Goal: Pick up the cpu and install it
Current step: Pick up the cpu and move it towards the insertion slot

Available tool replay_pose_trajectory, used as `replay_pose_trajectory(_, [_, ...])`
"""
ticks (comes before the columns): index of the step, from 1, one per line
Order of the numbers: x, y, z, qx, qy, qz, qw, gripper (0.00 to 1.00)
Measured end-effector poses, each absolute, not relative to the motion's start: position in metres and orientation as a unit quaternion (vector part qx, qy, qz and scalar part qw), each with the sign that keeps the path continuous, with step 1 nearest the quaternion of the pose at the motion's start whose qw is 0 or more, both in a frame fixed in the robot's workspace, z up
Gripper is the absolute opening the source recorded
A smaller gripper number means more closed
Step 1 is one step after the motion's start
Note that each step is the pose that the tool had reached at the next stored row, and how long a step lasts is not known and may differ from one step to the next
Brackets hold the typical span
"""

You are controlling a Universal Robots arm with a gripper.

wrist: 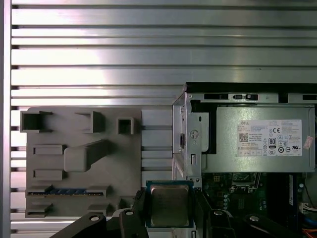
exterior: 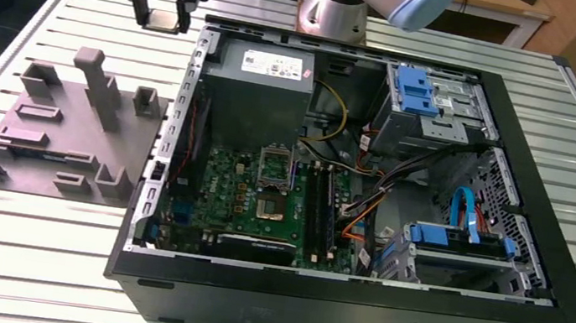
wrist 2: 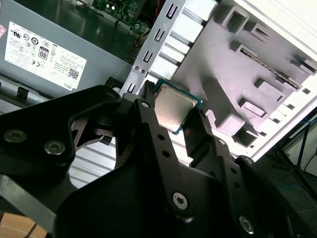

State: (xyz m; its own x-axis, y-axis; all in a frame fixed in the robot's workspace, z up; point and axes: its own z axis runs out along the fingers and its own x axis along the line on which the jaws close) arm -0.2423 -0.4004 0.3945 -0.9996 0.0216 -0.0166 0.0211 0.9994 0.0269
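One black two-fingered gripper (exterior: 162, 13) on the arm, clenched on one small square cpu with a silver-grey metal top and a thin green edge (exterior: 162, 22). In the second wrist view we see one finger (wrist 2: 148, 106) pressed against each of two opposite edges of the chip, metal top facing the camera.

The cpu hangs in the air, clear of the slatted silver metal table (exterior: 17, 242). In the exterior view it sits above the table's far part, just off the case's far corner and beyond the fixture. In the first wrist view it lies over the strip between fixture and case wall.

One grey plastic fixture with upright blocks (exterior: 65, 139) rests on the table, at the exterior view's left of the case. One of its slots holds a blue strip, seen in the first wrist view.

One open black computer case (exterior: 359, 303) lies on its side on the table. Inside we count:
- one grey power supply box with a white label (exterior: 259, 81)
- one green motherboard (exterior: 226, 199), with one metal-framed socket (exterior: 274, 183) at its middle
- two blue plastic drive brackets, one far (exterior: 416, 91), one near (exterior: 458, 239)
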Motion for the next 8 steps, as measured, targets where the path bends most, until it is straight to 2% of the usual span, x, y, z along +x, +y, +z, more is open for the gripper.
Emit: replay_pose_trajectory(8, [-0.2386,-0.4004,0.3946,0.011,1.000,0.013,0.008,0.47])
